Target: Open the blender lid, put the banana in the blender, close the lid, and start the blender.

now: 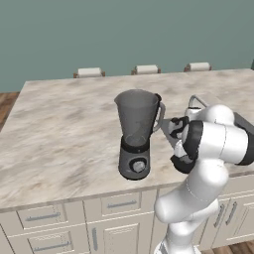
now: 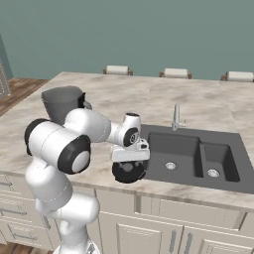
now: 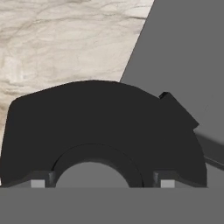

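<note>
Blender (image 1: 135,134): a grey see-through jar, wider at the top and tapering down, with a side handle on its right in the left base view. It sits on a dark grey rounded base with a round knob on the front. It stands upright on the marbled counter (image 1: 59,129), near the front edge. The jar's mouth is uncovered. In the right base view its rim (image 2: 62,94) shows behind the arm's shoulder.

Blender lid (image 3: 100,127): a round black disc with a small tab sticking out at its edge, at upper right in the hand view, and a raised ring around a centre cap, low in that view. In the right base view the lid (image 2: 129,172) is the black disc right under the hand, at the counter's front edge just left of the sink. Whether it rests on the counter or hangs just off it I cannot tell.

Gripper (image 3: 99,180): points down over the lid, its two finger tips set either side of the centre cap, one at left (image 3: 38,181). The jaws stand wide apart; whether they press on the cap or stand just free of it cannot be told.

Sink (image 2: 198,158): a dark grey double basin set into the counter, with a faucet (image 2: 175,117) behind it, right of the lid.

Banana: hidden; place cannot be told.
</note>
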